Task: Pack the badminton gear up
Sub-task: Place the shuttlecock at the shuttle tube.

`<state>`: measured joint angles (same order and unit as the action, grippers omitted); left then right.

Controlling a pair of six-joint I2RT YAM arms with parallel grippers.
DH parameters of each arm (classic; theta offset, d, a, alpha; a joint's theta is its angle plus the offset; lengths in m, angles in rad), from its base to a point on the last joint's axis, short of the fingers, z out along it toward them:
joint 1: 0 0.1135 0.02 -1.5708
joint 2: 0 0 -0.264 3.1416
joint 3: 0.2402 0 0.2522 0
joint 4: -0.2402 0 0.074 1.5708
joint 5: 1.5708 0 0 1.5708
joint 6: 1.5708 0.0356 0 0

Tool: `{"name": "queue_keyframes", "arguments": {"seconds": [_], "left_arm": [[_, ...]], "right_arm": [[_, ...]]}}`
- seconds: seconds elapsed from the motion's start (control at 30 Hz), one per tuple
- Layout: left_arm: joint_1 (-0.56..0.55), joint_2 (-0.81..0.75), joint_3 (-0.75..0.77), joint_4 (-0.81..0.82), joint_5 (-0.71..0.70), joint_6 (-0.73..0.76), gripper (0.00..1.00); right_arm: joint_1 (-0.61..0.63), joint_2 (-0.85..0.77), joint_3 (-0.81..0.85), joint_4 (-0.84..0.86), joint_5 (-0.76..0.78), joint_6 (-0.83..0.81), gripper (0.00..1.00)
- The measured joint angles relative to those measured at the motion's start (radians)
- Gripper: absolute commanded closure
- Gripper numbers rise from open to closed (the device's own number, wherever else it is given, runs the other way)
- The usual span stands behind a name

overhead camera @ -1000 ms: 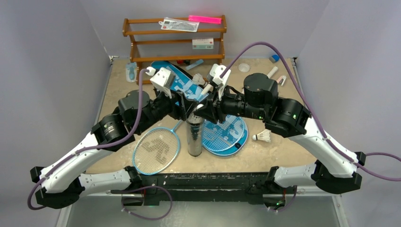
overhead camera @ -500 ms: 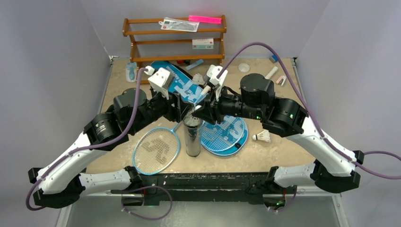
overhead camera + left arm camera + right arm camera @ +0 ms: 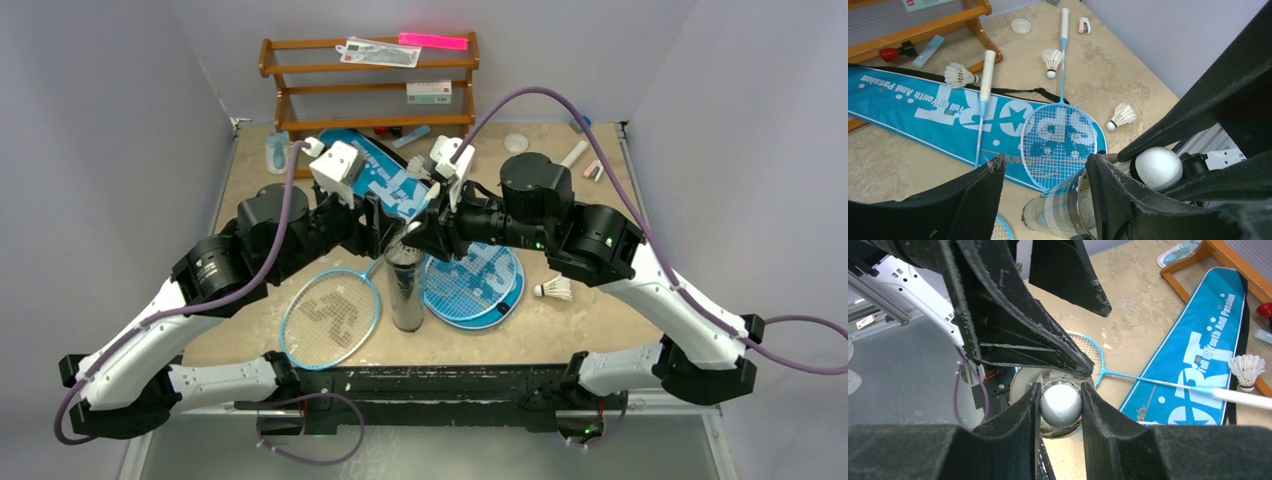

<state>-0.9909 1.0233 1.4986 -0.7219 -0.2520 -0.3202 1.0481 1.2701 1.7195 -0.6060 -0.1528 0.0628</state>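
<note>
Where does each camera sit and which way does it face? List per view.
Top external: above and behind the robot, looking down at the table; left arm and right arm meet over the clear tube.
Left wrist: on the left arm, facing across the blue bag; left gripper straddles the tube.
Right wrist: on the right arm, looking down into the tube; right gripper pinches a shuttlecock.
Shared: tube, bag.

Plain lilac-grey walls point(image 3: 110, 130) are closing in a table point(image 3: 600, 335) on the left, back and right, and its beige, marbled top is catching soft, even light. A brown wooden three-tier rack point(image 3: 340, 89) is standing at the far edge against the back wall, while a grey surface point(image 3: 450, 450) is showing below the near edge
</note>
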Motion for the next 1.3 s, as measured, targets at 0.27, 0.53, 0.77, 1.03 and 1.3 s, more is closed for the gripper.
{"name": "queue_keyframes", "arguments": {"seconds": [0.27,0.53,0.77,1.03,1.3], "left_arm": [[0.000,-0.177,-0.084,0.052,-0.017,-0.019,0.34],[0.000,-0.240,-0.134,0.093,0.010,-0.043,0.21],[0.000,-0.320,-0.373,0.122,0.063,0.001,0.19],[0.000,-0.338,-0.613,0.313,0.136,0.138,0.14],[0.000,-0.311,-0.733,0.518,0.205,0.245,0.10]], "right_arm": [[0.000,0.040,0.014,-0.010,0.025,-0.003,0.69],[0.000,0.079,0.051,-0.048,0.055,-0.004,0.69],[0.000,0.127,0.104,-0.083,0.069,-0.004,0.68],[0.000,0.130,0.111,-0.095,0.084,-0.004,0.69],[0.000,0.130,0.115,-0.102,0.084,-0.004,0.69]]}}
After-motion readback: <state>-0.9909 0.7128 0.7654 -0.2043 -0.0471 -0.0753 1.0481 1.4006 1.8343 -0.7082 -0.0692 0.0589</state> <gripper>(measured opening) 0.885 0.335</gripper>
